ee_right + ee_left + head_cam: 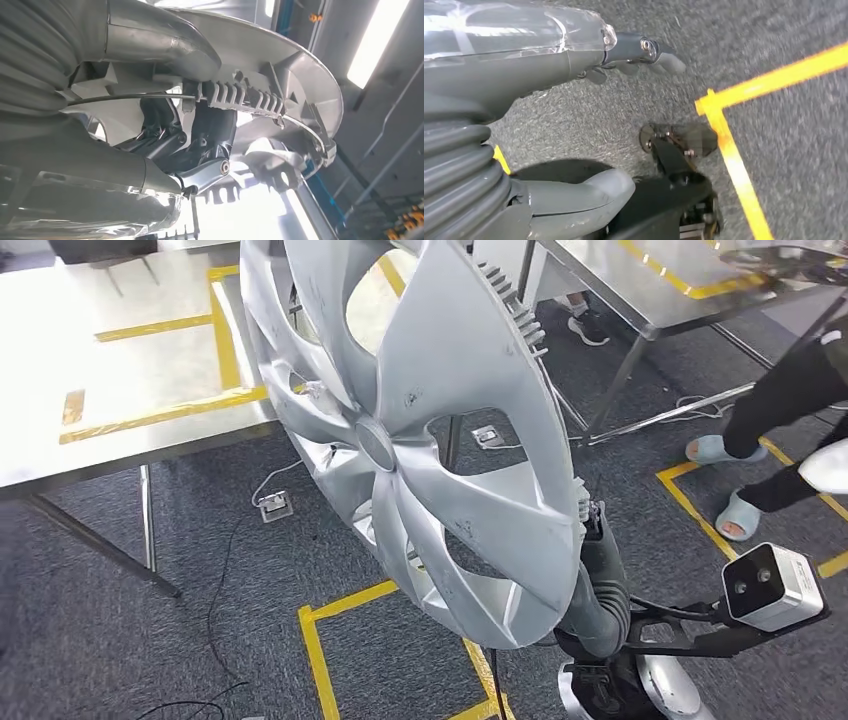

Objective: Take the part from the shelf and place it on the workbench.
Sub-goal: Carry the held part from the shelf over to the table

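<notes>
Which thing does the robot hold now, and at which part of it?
The right hand grips the silver wheel cover at its rim, near the lower edge, fingers on the ribbed back side. The left hand holds nothing.

Hubcap point(420, 430) cut off by head view's top edge, hiding most of the right hand point(598, 570) behind its rim. Person's legs point(790, 400) cropped at right edge. Floor tape point(734, 165) motion-blurred in left wrist view.

silver wheel cover point(440, 430); grey carpet point(120, 640) with yellow tape lines point(315, 650); steel table point(110, 360).
</notes>
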Tool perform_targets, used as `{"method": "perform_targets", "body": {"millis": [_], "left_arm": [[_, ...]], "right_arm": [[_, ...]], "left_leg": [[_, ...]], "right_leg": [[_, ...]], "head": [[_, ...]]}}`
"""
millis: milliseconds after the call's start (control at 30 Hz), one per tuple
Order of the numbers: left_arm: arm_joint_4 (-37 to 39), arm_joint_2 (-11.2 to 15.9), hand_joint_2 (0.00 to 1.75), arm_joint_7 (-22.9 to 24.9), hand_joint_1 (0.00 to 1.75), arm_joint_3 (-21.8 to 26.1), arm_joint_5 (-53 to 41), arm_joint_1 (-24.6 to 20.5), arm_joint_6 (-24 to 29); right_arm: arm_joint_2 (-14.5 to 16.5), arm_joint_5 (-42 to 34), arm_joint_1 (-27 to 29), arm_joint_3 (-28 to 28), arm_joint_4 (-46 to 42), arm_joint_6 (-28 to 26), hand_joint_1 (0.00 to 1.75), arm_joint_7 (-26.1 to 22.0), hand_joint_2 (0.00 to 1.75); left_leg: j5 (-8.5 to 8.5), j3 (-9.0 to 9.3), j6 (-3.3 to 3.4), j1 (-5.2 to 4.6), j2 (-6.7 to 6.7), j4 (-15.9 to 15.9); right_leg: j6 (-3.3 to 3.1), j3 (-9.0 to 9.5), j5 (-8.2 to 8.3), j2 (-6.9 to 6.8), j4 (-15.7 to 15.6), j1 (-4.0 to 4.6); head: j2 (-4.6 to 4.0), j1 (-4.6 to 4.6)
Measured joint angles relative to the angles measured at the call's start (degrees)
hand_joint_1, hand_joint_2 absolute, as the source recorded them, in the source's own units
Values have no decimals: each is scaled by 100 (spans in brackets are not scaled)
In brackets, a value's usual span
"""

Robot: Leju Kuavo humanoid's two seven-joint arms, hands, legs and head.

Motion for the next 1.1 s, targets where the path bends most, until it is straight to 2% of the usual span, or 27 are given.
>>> {"method": "perform_targets", "body": {"millis": [67, 100, 133, 167, 200, 267, 300, 333, 367, 400, 433, 467, 533, 567, 600, 633, 667, 767, 833, 1000, 1100], "left_arm": [[-1, -8, 175, -4, 0, 0, 9, -4, -3], [-2, -14, 175, -6, 0, -1, 13, -7, -6], [-2, -18, 175, -8, 0, -1, 15, -5, -10], [-2, -12, 175, -9, 0, -2, 15, 2, -13], [-3, -2, 175, -7, 0, -2, 16, 13, -15], [-6, 16, 175, -2, 0, -3, 15, 24, -16], [-8, 24, 175, 1, 0, -4, 14, 20, -16], [-9, 26, 175, 2, 0, -4, 11, 12, -16], [-9, 33, 175, 2, 0, -4, 10, 7, -16], [-8, 34, 175, 5, 0, -4, 9, 7, -16], [-7, 38, 175, 9, 0, -4, 9, 11, -16], [-6, 46, 175, 18, 0, -4, 9, 15, -16], [-4, 62, 175, 50, 0, -4, 12, 18, -10], [-4, 66, 175, 71, 0, -4, 16, 18, -6], [-4, 66, 175, 92, 0, -4, 21, 21, -1], [-4, 62, 175, 108, 0, -4, 27, 25, 3], [-3, 61, 175, 120, 0, -4, 35, 30, 7], [-1, 64, 175, 134, 0, -4, 51, 30, 13], [-2, 63, 175, 137, 0, -4, 58, 26, 14], [-2, 59, 175, 158, 0, -4, 79, 26, 9], [-2, 59, 175, 169, 0, -5, 86, 25, 9]], "right_arm": [[-15, 7, -12, -21, -24, -5, 175, 0, 175], [-22, 14, -21, -34, -47, -11, 175, 1, 175], [-29, 24, -33, -45, -73, -18, 175, 4, 175], [-33, 38, -44, -54, -98, -25, 175, 8, 175], [-35, 50, -56, -55, -119, -31, 175, 12, 175], [-37, 68, -60, -54, -145, -40, 175, 19, 175], [-38, 70, -59, -54, -158, -43, 175, 20, 175], [-38, 73, -55, -54, -171, -45, 175, 21, 175], [-39, 73, -55, -54, -181, -47, 175, 21, 175], [-40, 74, -51, -53, -185, -49, 175, 21, 175], [-40, 74, -49, -52, -186, -51, 175, 22, 175], [-41, 74, -47, -52, -186, -53, 175, 22, 175], [-40, 74, -49, -52, -189, -55, 175, 21, 175], [-40, 70, -54, -51, -192, -55, 175, 21, 175], [-39, 62, -56, -50, -195, -55, 175, 21, 175], [-38, 47, -55, -49, -197, -55, 175, 21, 175], [-39, 29, -53, -49, -198, -55, 175, 21, 175], [-39, -2, -48, -52, -198, -54, 175, 20, 175], [-39, -5, -48, -51, -198, -52, 175, 20, 175], [-39, -40, -47, -51, -198, -49, 175, 19, 175], [-38, -49, -47, -52, -198, -45, 175, 17, 175]], "left_leg": [[11, -2, -20, -7, -148, 7], [25, -23, -45, 6, -209, 9], [45, -52, -78, 25, -266, 6], [67, -75, -116, 34, -332, -4], [70, -90, -144, 31, -313, -7], [-80, -182, -199, -2, 31, 166], [-243, -297, -226, 4, 253, 416], [-433, -460, -265, 24, 402, 760], [-588, -626, -303, 57, 429, 1117], [-665, -741, -338, 89, 424, 1371], [-640, -760, -370, 116, 418, 1440], [-510, -658, -399, 137, 420, 1272], [-197, -240, -433, 162, 457, 546], [-107, -69, -414, 159, 473, 237], [-86, 27, -378, 151, 486, 64], [-111, 49, -341, 143, 493, 14], [-99, 46, -305, 142, 492, 5], [-105, 55, -274, 135, 498, -4], [-116, 58, -248, 127, 497, -4], [-128, 61, -205, 122, 494, -3], [-133, 62, -191, 120, 489, -1]], "right_leg": [[-108, 293, 317, 263, -689, 11], [-138, 372, 363, 359, -878, 16], [-150, 398, 346, 391, -940, 21], [-144, 417, 358, 336, -995, 23], [-134, 441, 377, 265, -1047, 12], [-133, 499, 439, 112, -1173, -19], [-133, 517, 459, 31, -1209, -27], [-141, 522, 464, -50, -1219, -26], [-139, 519, 460, -137, -1213, -28], [-128, 516, 451, -219, -1203, -32], [-112, 515, 437, -293, -1189, -39], [-86, 516, 419, -346, -1171, -49], [-14, 514, 373, -417, -1117, -66], [24, 507, 350, -434, -1085, -64], [59, 498, 336, -449, -1065, -59], [61, 490, 317, -450, -1049, -50], [30, 489, 312, -440, -1039, -44], [-102, 505, 325, -419, -1061, -44], [-107, 522, 335, -417, -1093, -45], [-29, 553, 369, -417, -1161, -46], [80, 566, 370, -418, -1182, -51]], "head": [[0, -14], [0, -19], [0, -22], [0, -13], [0, 12], [0, -39], [0, -86], [0, -144], [0, -185], [0, -212], [0, -230], [0, -243], [0, -259], [0, -271], [0, -277], [0, -278], [0, -267], [0, -208], [0, -171], [0, -91], [0, -75]]}}
